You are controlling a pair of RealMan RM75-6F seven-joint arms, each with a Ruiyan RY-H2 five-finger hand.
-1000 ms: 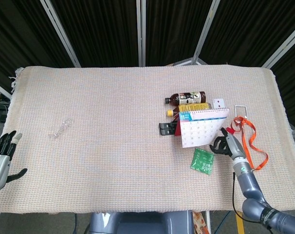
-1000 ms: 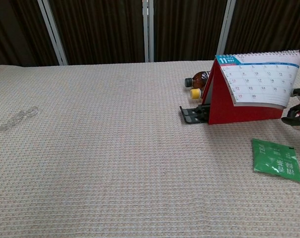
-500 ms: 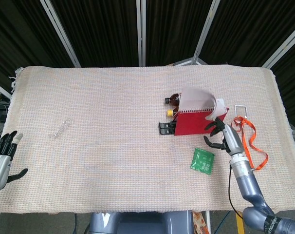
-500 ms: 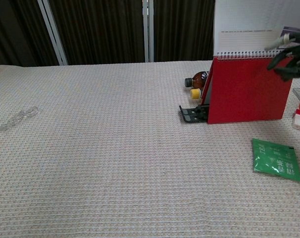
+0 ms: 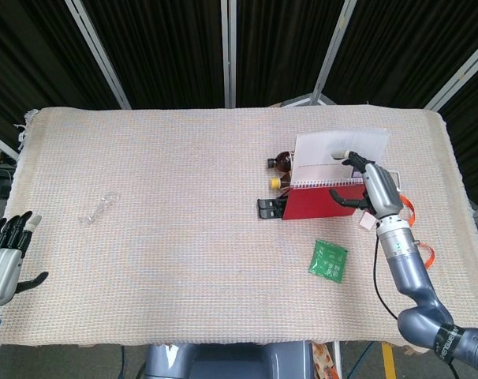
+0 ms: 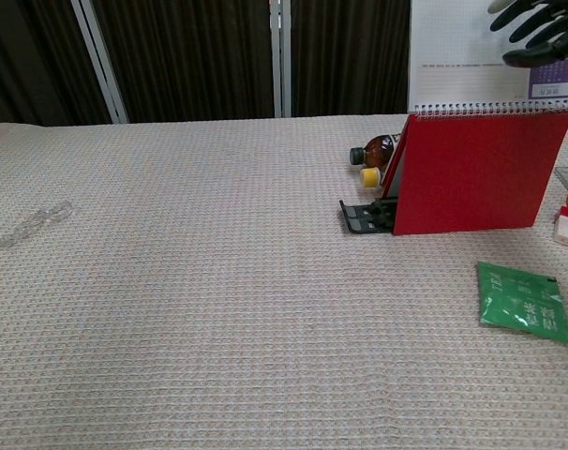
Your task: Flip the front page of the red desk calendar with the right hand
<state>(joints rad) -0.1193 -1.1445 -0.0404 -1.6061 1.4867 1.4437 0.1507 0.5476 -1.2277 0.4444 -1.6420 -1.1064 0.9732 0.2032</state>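
Red and standing like a tent, the desk calendar is sitting on the right part of the cloth-covered counter, its red face turned toward the robot. Its white front page is standing straight up above the spiral binding. The right robot hand is reaching up at the page's right edge with its fingers spread against the sheet; whether it is pinching the paper, I cannot tell. The left robot hand is hanging off the counter's near left edge, fingers apart and holding nothing.

Two bottles are lying behind the calendar, and a black clip is resting just beside its left foot. A green packet is lying flat in front of the calendar, apart from it. An orange strap is trailing at the far right. A clear chain is lying well apart on the left.
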